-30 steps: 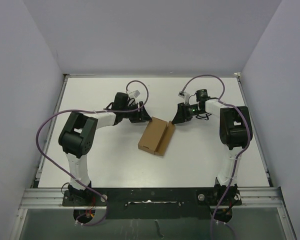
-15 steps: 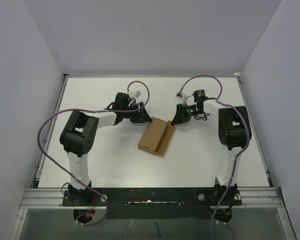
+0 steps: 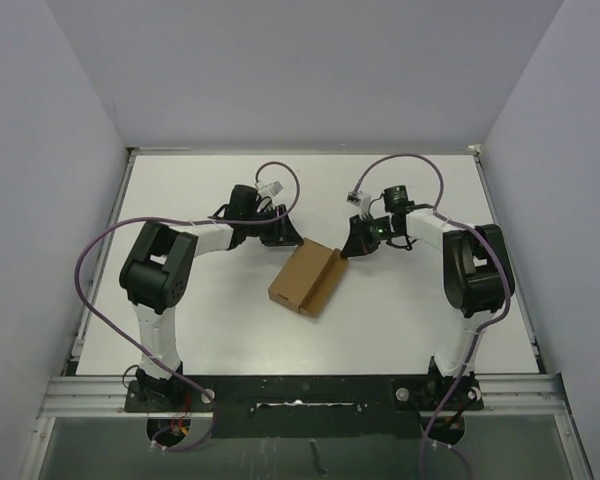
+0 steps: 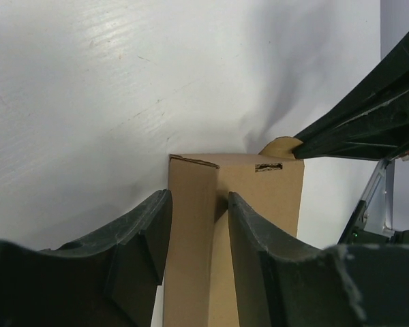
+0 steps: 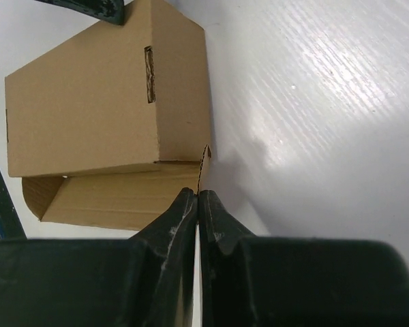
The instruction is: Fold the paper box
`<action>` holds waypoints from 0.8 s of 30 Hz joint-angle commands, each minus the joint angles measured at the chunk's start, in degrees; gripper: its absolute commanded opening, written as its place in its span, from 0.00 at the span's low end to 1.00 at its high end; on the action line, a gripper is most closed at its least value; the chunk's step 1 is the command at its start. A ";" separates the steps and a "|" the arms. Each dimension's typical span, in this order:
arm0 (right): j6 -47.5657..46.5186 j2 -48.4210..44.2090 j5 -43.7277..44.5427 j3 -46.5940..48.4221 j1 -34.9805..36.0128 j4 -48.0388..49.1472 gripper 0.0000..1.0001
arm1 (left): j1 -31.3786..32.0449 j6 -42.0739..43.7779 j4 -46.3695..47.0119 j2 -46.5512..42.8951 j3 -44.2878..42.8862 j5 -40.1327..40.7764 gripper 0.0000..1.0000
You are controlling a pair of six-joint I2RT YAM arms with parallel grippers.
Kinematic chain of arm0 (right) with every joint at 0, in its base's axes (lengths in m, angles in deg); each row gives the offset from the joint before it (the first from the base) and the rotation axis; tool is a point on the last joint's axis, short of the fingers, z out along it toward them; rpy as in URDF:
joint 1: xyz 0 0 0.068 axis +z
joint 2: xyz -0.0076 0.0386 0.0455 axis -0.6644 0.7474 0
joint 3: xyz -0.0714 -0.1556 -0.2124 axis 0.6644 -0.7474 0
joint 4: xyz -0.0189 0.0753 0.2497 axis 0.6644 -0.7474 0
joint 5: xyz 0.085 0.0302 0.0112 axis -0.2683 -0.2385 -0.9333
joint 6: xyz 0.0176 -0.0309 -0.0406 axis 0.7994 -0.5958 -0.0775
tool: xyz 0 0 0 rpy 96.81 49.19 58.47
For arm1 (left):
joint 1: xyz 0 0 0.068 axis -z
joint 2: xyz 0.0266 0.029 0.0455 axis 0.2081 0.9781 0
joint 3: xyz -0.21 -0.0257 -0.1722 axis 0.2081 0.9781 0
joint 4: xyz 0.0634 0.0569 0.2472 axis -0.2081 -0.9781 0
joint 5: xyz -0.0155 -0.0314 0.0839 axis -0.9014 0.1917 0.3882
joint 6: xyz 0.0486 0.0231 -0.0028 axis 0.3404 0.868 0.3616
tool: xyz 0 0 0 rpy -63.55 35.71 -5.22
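Paper box: the brown cardboard box (image 3: 302,278) lies near the middle of the desk (image 3: 210,330), turned askew, with one end pointing toward the far right corner and the other toward the near left corner.
Box shape: it is partly folded. A broad panel faces up, and a long side flap (image 5: 116,197) lies spread out beside it on the right-arm side.
Slot: a short cut slot (image 5: 148,73) shows in the upper panel near the far end.
Left gripper: the left gripper (image 3: 280,236) is at the box's far end, on the side toward the left edge of the desk. In the left wrist view its two fingers (image 4: 157,231) stand on either side of a narrow end face and grasp the cardboard between them.
Right gripper: the right gripper (image 3: 352,243) is at the box's far corner, on the side toward the right edge of the desk. Its fingers (image 5: 180,218) are pinched almost together on the thin edge of the side flap.
Contact: both grippers touch the box at its far end. Its near end rests on the desk.
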 commanded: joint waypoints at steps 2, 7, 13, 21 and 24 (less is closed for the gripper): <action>-0.22 -5.14 4.24 -2.42 1.96 4.85 0.00 | -0.19 0.77 1.39 2.15 -1.12 -3.78 0.38; -0.92 -7.15 7.15 -4.02 2.94 5.82 0.00 | -0.37 0.21 2.63 0.75 -0.12 -5.87 0.44; -0.64 -9.14 9.06 -6.16 4.02 7.77 0.00 | -0.37 -0.45 3.69 -0.76 2.09 -6.55 0.47; 1.40 -8.76 9.67 -6.19 4.40 7.82 0.00 | -0.24 4.14 1.53 -7.47 4.83 -1.93 0.49; 1.81 -8.86 9.28 -6.31 4.54 7.47 0.00 | 0.78 8.66 -2.80 -12.11 4.82 3.10 0.57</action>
